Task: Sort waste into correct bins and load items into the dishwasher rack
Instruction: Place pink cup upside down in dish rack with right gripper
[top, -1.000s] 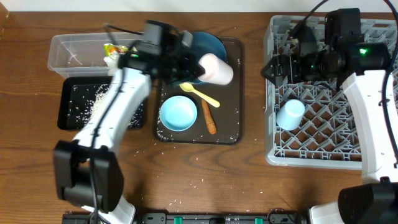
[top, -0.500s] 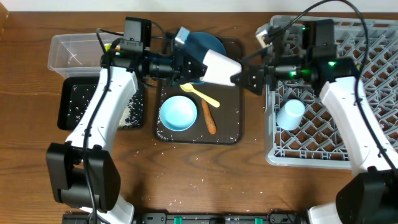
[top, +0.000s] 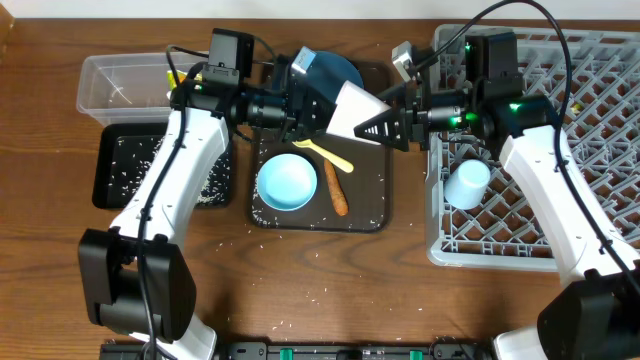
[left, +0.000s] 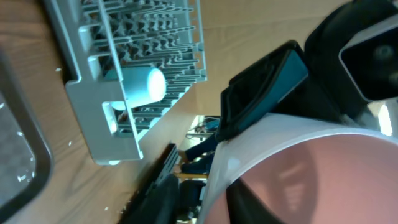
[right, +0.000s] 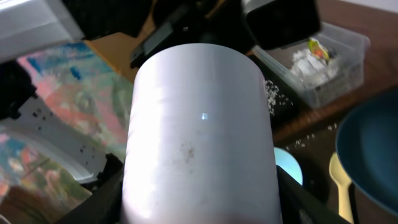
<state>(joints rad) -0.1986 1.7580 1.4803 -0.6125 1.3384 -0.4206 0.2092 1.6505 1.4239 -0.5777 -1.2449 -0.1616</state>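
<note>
The right pincer (top: 386, 127) has swung from the rack (top: 600, 230) to flank the pink cup (top: 352, 108) — aloft over the brown tray (top: 372, 190), the left pincer (top: 316, 105) letting go — handover starting, though whether the right has closed I cannot tell.

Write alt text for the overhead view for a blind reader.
Two robot arms meet over a dark brown tray: the right gripper flanks a pink cup turned sideways, the left gripper letting go. On the tray lie a pale blue bowl, yellow spoon and carrot stick; the grey rack at right holds a light blue cup.
</note>
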